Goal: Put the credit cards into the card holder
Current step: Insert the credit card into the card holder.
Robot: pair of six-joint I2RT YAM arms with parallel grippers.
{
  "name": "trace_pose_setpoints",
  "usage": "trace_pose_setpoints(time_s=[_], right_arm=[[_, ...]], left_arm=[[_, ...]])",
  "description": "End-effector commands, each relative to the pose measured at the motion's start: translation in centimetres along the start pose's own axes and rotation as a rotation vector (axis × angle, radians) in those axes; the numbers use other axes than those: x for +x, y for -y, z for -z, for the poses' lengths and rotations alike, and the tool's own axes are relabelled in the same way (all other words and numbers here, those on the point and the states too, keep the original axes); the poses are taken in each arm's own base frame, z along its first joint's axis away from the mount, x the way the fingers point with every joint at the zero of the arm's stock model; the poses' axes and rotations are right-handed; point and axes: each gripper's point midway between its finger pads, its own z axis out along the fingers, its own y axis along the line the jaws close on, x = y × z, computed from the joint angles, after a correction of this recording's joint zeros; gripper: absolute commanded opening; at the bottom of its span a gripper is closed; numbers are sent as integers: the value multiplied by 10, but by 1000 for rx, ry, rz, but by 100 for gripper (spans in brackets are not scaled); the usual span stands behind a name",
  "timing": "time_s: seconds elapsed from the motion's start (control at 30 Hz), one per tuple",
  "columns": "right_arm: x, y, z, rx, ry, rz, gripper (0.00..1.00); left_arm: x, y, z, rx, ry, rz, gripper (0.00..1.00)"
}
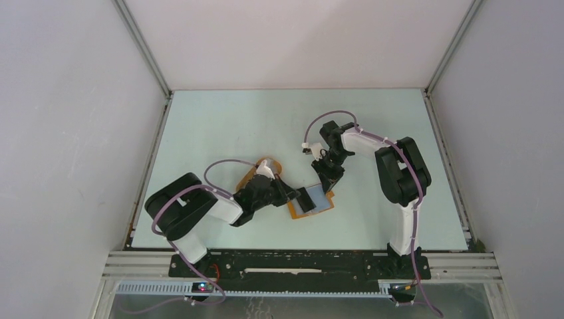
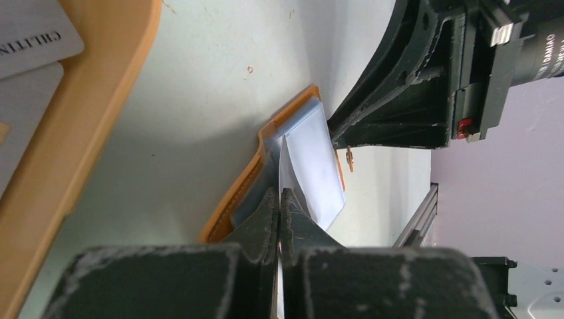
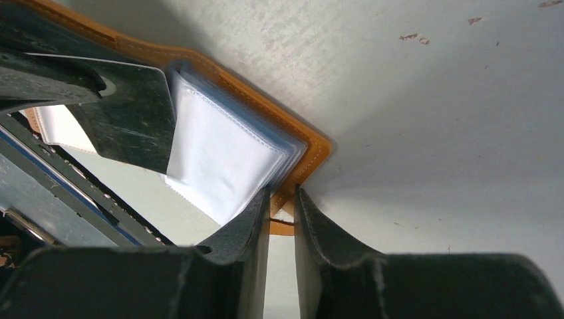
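While the left gripper [image 2: 280, 199] is clamped tight on a credit card [image 2: 284, 159] held edge-on at the open card holder [image 2: 229, 206], which lies just beside the orange tray [image 2: 86, 113], the right gripper [image 3: 282, 199] rests at the holder's orange rim, jaws barely apart. A skewed card could snag the sleeves, buckle, or tug the holder free.
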Motion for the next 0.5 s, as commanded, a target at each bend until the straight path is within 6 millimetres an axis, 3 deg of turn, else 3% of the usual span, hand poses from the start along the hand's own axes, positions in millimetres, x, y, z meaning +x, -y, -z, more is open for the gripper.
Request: trace_pose_setpoints(time_s=[0.0, 0.47], right_arm=[[1, -9, -8, -31, -17, -4, 27], [-1, -15, -11, -35, -20, 10, 26]], left_arm=[[18, -12, -1, -46, -64, 25, 0], [32, -18, -11, -104, -133, 76, 2]])
